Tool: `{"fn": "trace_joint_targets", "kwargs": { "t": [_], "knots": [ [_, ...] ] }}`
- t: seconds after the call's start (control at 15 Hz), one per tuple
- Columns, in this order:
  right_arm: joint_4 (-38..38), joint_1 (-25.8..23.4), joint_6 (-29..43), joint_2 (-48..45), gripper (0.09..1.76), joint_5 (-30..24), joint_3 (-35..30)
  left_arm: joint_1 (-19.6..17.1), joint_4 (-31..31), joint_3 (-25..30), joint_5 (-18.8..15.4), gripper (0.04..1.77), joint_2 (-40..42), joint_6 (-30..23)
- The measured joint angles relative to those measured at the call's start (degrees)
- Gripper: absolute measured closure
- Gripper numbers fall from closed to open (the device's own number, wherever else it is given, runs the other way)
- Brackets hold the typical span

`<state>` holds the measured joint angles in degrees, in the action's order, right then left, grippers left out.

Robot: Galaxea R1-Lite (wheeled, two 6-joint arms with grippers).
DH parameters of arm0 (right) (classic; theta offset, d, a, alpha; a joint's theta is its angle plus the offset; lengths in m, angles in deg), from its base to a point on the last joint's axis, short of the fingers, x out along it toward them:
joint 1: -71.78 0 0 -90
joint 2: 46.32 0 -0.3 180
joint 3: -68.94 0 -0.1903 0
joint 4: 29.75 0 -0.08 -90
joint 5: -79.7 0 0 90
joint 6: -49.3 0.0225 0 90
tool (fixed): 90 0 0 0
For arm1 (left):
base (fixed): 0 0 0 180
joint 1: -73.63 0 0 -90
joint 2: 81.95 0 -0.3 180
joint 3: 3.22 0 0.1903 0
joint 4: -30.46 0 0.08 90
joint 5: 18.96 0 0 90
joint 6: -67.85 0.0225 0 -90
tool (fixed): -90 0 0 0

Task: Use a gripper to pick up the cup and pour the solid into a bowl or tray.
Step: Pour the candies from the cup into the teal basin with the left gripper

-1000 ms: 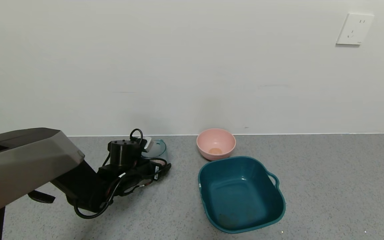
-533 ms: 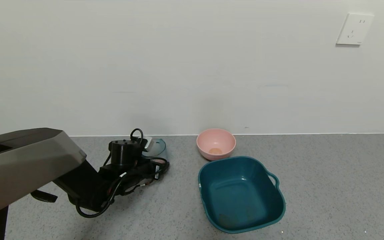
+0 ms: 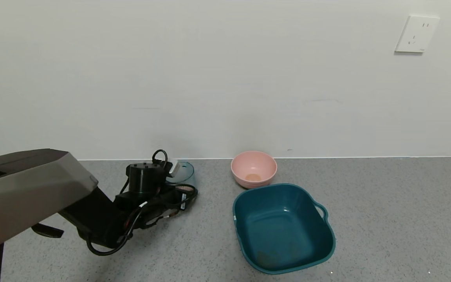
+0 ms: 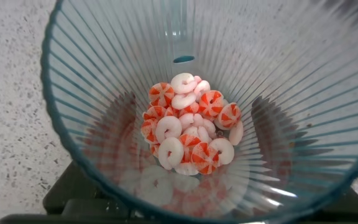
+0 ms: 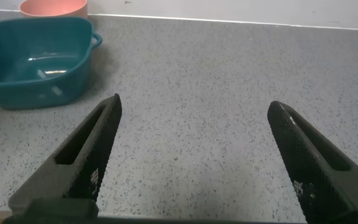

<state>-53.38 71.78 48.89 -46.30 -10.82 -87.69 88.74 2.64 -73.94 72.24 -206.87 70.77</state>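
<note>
Here the left tool [image 3: 178, 188] reaches low across the lower left of the head view, closed around the cup [image 3: 184, 172] left of the teal tub [image 3: 284, 227]. Its wrist view alone shows the striped discs [image 4: 188, 134] inside. The right tool [image 5: 197, 162] gapes wide over the surface [image 5: 197, 81].

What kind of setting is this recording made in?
Probably a plain indoor test room, not a kitchen: a grey speckled table top meets a bare white wall with one wall socket, and a teal tub sits on it.
</note>
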Motion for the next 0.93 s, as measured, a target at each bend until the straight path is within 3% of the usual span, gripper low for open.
{"fn": "trace_joint_targets", "kwargs": {
  "t": [0.47, 0.93],
  "knots": [
    [0.00, 0.00, 0.01, 0.00, 0.14, 0.02, 0.00, 2.73, 9.74, 0.85, 1.27, 0.54, 10.25, 2.57],
    [0.02, 0.00, 0.00, 0.00, 0.14, 0.02, 0.00, 14.56, 17.42, 1.21, 13.46, 0.54, 21.61, 12.52]
  ]
}}
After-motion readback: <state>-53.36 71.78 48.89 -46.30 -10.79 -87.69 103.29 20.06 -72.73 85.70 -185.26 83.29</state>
